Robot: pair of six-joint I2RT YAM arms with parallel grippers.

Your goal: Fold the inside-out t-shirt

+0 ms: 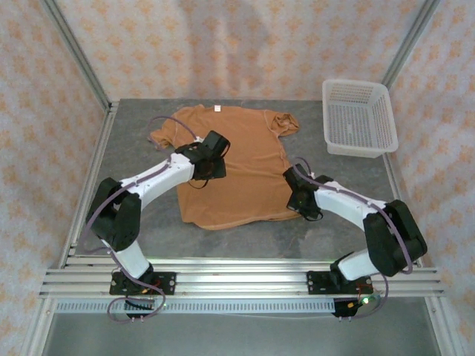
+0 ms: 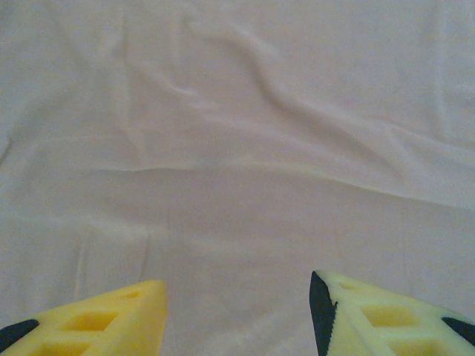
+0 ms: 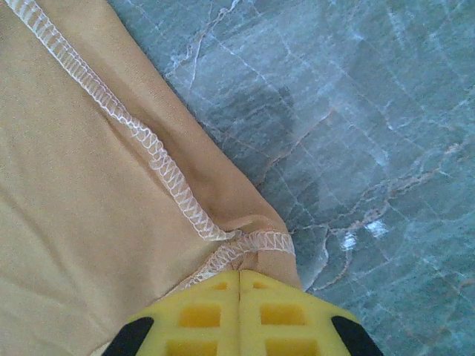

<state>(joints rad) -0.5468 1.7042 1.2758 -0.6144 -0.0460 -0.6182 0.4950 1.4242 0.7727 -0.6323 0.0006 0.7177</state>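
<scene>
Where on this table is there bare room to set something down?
Free: the table strip between the shirt hem and near rail; the far-left corner; the gap between shirt and basket. Crowded: the middle.

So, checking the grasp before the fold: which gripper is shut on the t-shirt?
The right gripper, shut on a hem corner of the t-shirt. The left gripper is open over the cloth, pinching nothing.
</scene>
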